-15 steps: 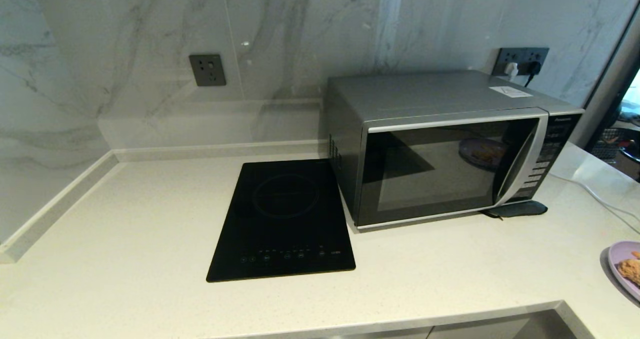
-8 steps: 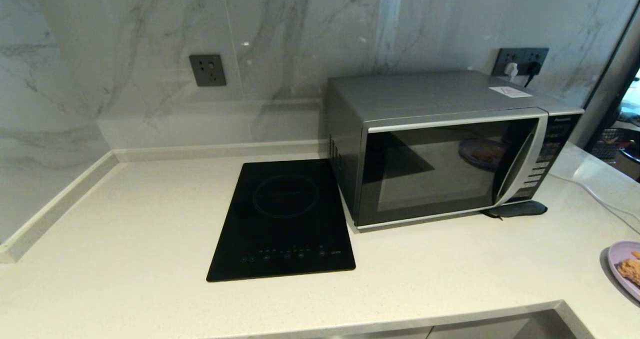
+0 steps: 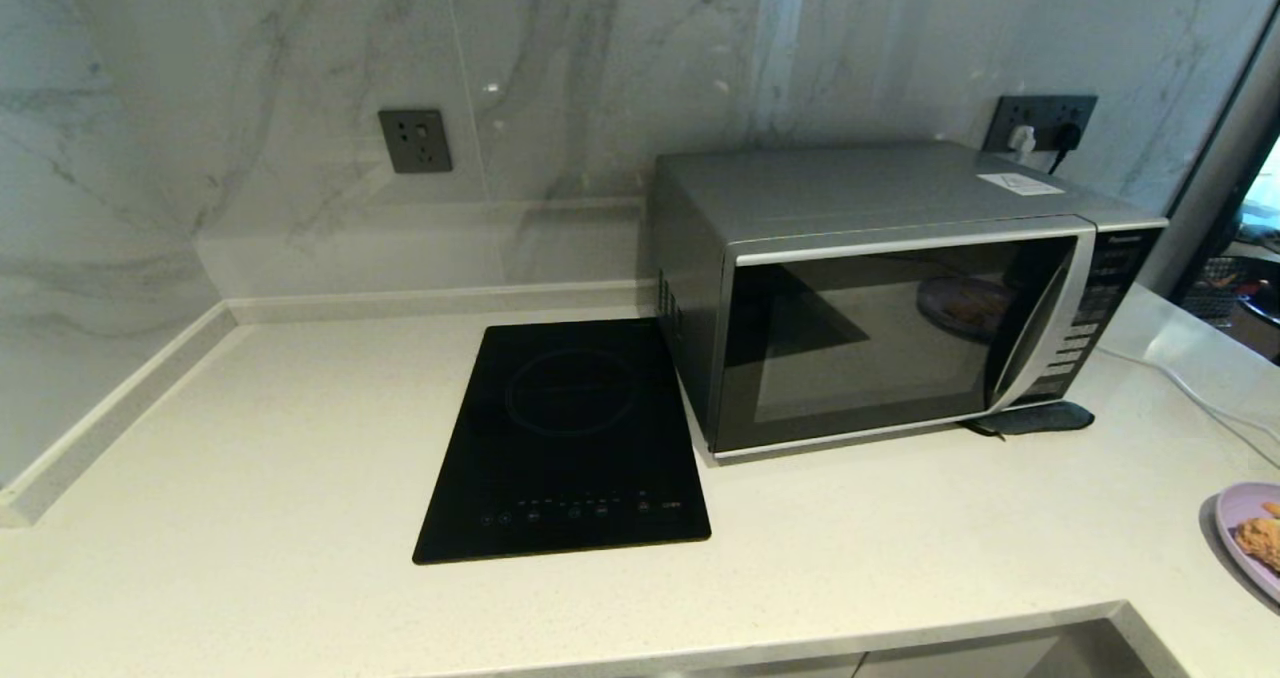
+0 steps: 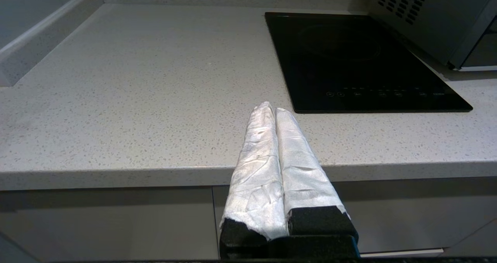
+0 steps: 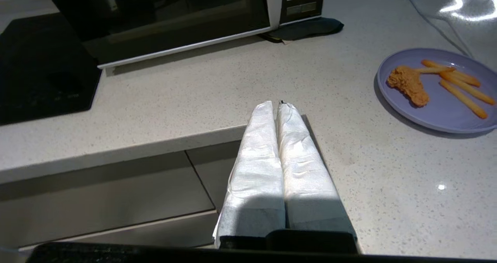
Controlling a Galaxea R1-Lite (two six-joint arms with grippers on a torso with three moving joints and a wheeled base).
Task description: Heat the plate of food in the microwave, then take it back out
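Nothing on the table (image 3: 300, 438) has shifted since the earlier head pictures: the microwave (image 3: 890, 288) stands where it stood, door closed, and the plate of food (image 3: 1255, 538) lies as before. Neither arm shows in the head view. Taking the microwave as landmark, the black induction hob (image 3: 565, 443) lies flat just beside its vented side wall, on the side away from the button panel. A dark flat pad (image 3: 1030, 418) lies at the front corner below the button panel, partly tucked under the microwave. The plate of food rests on the table well apart from the microwave, out in front of it and past the button-panel side, at the edge of the head view; in the right wrist view the plate (image 5: 438, 88) carries a golden-brown fried piece (image 5: 407, 84) and several orange fries (image 5: 458, 84). The right pincer (image 5: 278, 104) hovers over the table edge in front of the microwave door, its white-wrapped fingers pressed together and holding nothing. The left pincer (image 4: 271, 108) is parked off the table's front edge, in front of the hob, fingers likewise together and empty. Behind the microwave, a wall socket (image 3: 1040, 123) has plugs in it.
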